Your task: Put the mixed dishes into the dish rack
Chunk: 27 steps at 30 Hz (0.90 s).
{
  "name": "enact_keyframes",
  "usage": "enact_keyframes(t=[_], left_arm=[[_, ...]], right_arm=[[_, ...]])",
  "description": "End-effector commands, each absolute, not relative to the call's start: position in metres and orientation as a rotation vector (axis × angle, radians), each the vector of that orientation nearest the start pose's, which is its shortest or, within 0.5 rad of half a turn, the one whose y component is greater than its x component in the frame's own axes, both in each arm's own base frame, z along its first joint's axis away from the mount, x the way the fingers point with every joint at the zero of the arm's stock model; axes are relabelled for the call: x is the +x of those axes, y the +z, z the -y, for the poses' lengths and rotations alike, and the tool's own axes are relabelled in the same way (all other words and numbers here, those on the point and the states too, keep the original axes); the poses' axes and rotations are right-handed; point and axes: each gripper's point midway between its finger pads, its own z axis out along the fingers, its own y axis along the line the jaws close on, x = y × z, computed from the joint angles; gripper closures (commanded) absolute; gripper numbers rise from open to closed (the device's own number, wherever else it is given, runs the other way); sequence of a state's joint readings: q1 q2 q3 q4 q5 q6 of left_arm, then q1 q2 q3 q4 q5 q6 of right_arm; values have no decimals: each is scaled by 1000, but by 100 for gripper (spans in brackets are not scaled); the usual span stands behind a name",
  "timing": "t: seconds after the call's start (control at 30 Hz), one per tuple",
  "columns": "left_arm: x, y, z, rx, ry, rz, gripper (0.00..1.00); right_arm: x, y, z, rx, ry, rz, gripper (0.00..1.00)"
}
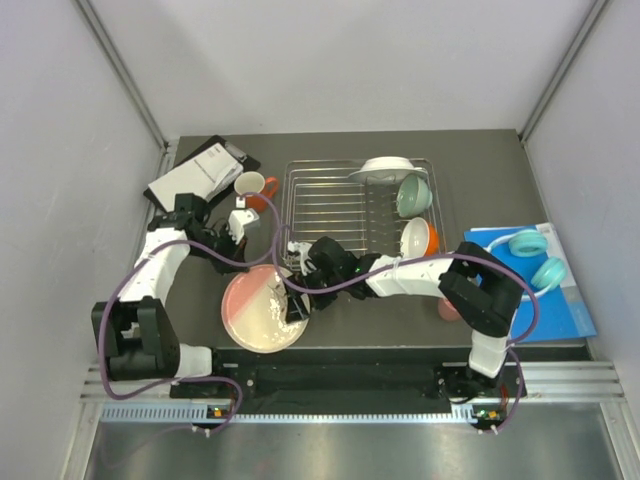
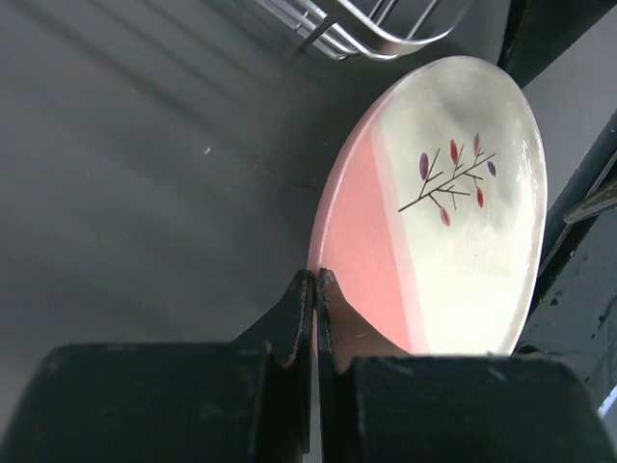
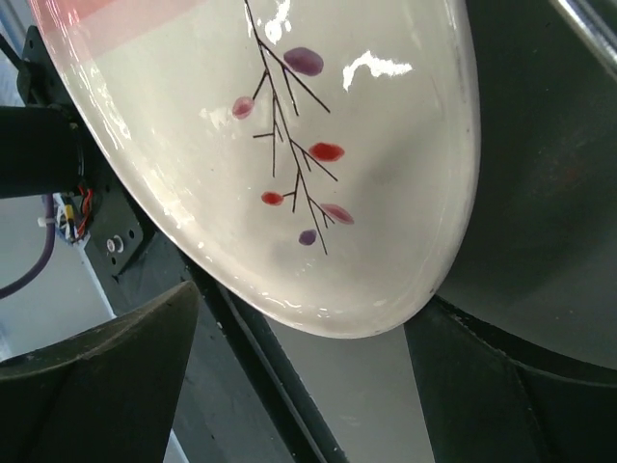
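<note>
The pink-and-cream plate with the leaf sprig (image 1: 262,308) is near the table's front edge, in front of the dish rack (image 1: 330,200). My left gripper (image 1: 243,272) is shut on its pink rim (image 2: 347,231), seen in the left wrist view (image 2: 315,280). My right gripper (image 1: 300,302) is open, and the plate's cream edge (image 3: 318,193) lies between its spread fingers (image 3: 307,323) without touching them. The white plate with pale blue rim (image 1: 385,168) and the mint green bowl (image 1: 413,195) stand in the rack. The orange handled mug (image 1: 255,187) is left of the rack. The salmon-pink cup (image 1: 448,310) is partly hidden behind my right arm.
An orange cup with a white inside (image 1: 418,237) sits in the rack's near right corner. A black-and-white booklet (image 1: 195,175) lies at the back left. Two turquoise rings (image 1: 537,258) lie on a blue sheet at the right. The rack's corner feet (image 2: 357,29) are just beyond the plate.
</note>
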<state>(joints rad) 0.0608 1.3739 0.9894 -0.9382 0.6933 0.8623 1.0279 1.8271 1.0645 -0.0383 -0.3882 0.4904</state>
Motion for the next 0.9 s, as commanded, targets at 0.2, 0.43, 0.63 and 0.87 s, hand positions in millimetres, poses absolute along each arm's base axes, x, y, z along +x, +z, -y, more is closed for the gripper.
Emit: enact_keyframes(t=[0.2,0.43,0.63,0.87], left_arm=[[246,125,112,1172,-783,-2150,100],[256,123,131,1183,-792,-2142,100],[261,126,151,1198,-806,-2129,100],[273,145,148,1147,-748,-2147,100]], right_arm=[[164,116,-444,-870,1375,-2098,40],[156,120,-452,-893,1494,-2041,64],[156,119,-457,-893,1540,-2037,76],[159,118,-454,-870,1537,-2045,100]])
